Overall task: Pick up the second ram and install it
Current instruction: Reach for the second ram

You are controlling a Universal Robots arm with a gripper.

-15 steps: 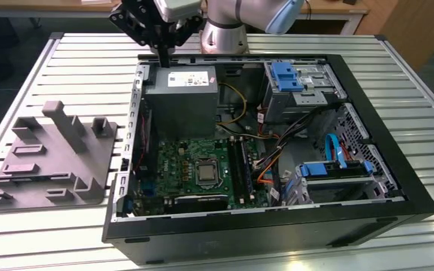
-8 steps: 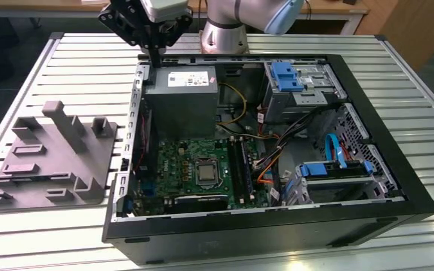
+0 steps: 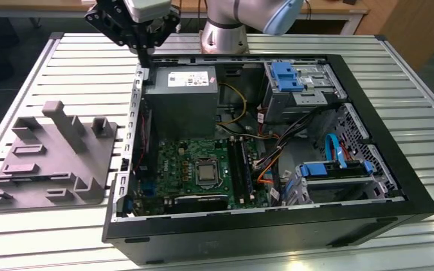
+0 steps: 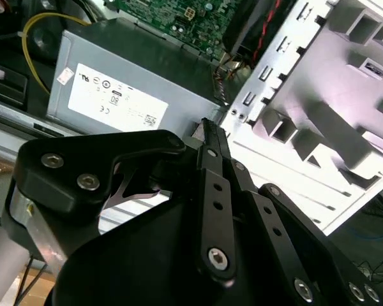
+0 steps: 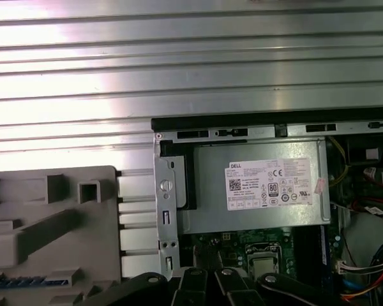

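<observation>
My gripper hangs above the back corner of the open computer case, on the exterior view's left side. Its black fingers lie pressed together and hold nothing. In the first wrist view the finger links sit over the case's edge beside the power supply. A dark blue strip that looks like the second ram lies in a slot of the grey holder block, apart from the gripper. The green motherboard shows long black slots to the right of the processor socket.
The grey holder block stands on the slatted metal table to the exterior view's left of the case. Inside the case are a grey power supply, blue drive brackets, and bundles of cables.
</observation>
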